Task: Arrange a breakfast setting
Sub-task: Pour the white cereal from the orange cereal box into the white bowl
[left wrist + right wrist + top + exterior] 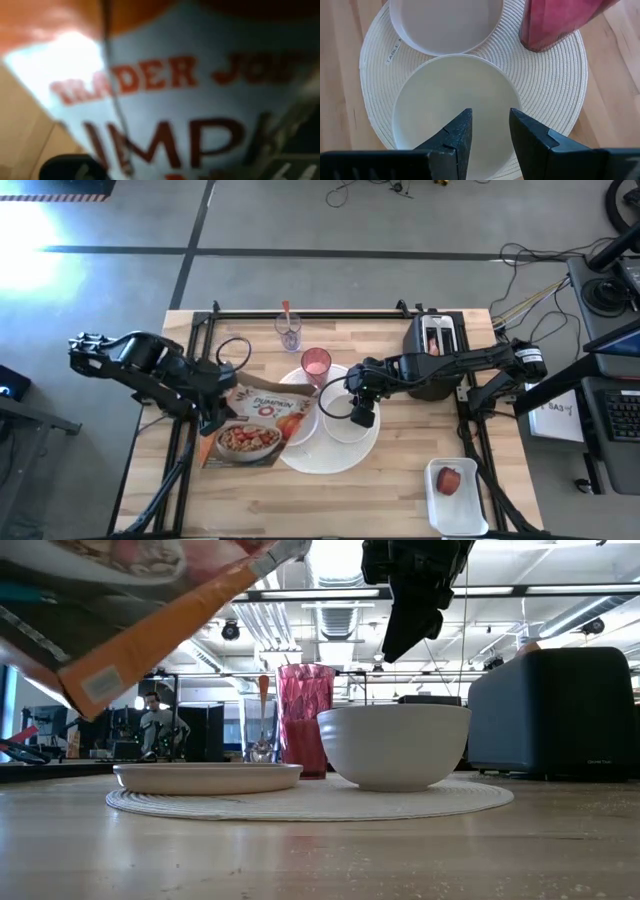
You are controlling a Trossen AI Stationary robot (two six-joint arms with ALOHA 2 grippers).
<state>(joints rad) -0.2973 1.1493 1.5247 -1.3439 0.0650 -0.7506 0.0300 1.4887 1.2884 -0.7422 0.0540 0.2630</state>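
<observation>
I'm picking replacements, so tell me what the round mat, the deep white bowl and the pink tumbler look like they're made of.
Round mat: looks woven or coiled fibre, matte, judging by its concentric ribbing.
Deep white bowl: probably glazed ceramic or melamine; smooth, opaque, soft sheen.
Pink tumbler: translucent faceted glass or clear plastic; light passes through it, and which of the two isn't clear.

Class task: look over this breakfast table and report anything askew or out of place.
The cereal box is off the table, tilted in the shut left gripper above the white placemat. Both white bowls look empty. Nothing appears spilled.
</observation>
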